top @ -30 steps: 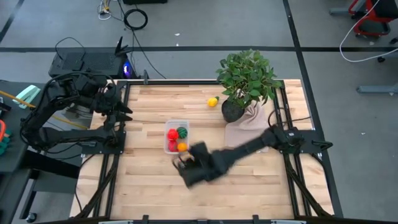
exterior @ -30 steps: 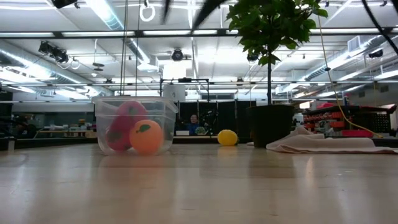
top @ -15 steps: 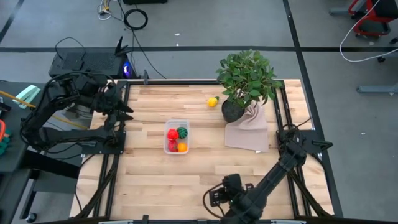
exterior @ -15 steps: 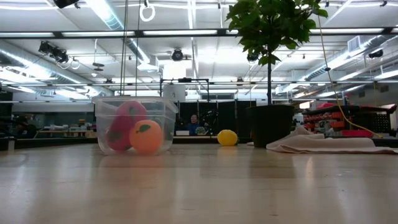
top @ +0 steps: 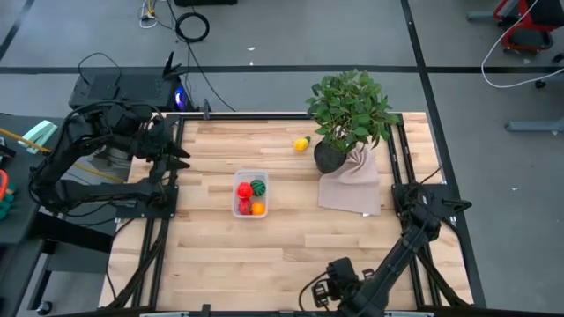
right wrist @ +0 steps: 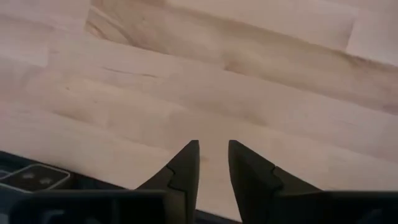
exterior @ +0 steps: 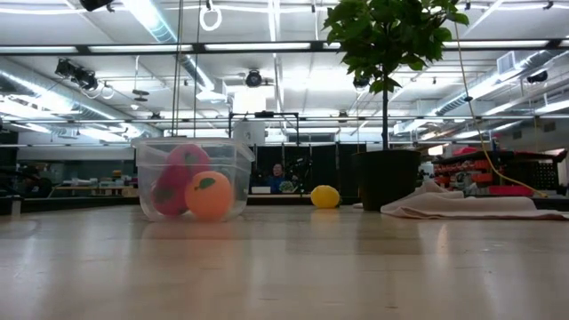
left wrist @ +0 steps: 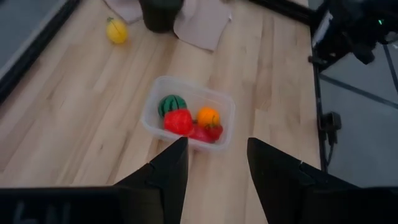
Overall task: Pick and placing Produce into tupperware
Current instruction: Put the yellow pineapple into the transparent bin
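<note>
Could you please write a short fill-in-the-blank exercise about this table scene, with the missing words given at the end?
1. The tupperware holds a small watermelon, an orange and some ____ produce.
2. The yellow fruit lies on the table, ____ the tupperware.
3. The potted plant stands at one end of the beige ____.
4. The right gripper holds ____ between its fingers.

Missing words: red; outside; cloth; nothing
</note>
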Controlling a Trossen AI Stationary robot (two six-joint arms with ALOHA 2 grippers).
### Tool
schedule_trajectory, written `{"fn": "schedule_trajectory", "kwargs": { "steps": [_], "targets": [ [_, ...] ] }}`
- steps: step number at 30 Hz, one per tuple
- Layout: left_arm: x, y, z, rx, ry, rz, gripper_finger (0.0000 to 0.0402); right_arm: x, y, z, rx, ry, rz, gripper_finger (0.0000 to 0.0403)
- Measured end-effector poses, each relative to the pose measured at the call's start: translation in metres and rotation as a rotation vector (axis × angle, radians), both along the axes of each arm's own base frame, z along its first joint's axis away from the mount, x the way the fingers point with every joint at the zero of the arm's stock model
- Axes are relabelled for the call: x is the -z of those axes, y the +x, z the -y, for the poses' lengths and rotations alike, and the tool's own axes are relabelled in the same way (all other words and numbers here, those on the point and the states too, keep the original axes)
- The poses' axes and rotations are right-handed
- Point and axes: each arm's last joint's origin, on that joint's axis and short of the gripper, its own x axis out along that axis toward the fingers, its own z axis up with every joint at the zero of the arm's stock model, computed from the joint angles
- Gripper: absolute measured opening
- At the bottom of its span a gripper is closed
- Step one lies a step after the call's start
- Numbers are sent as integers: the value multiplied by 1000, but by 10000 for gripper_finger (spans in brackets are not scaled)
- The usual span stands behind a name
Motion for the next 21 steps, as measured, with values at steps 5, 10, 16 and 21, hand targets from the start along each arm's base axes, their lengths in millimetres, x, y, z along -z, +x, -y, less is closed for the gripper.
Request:
{"fn": "schedule_trajectory", "kwargs": {
  "steps": [5, 10, 16, 21],
  "targets": [
    [-8, 11, -7, -66, 25, 115, 172, 1, -6, -6, -2, 3, 6, 68],
    [-12, 23, -13, -42, 89, 168, 172, 1, -5, -5, -4, -5, 17, 55],
    [-9, 32, -20, -59, 170, 128, 172, 1, -4, -6, -13, -10, 43, 52],
    [-10, 33, -21, -71, 176, 127, 172, 1, -4, -6, -15, -10, 47, 52]
  ]
}}
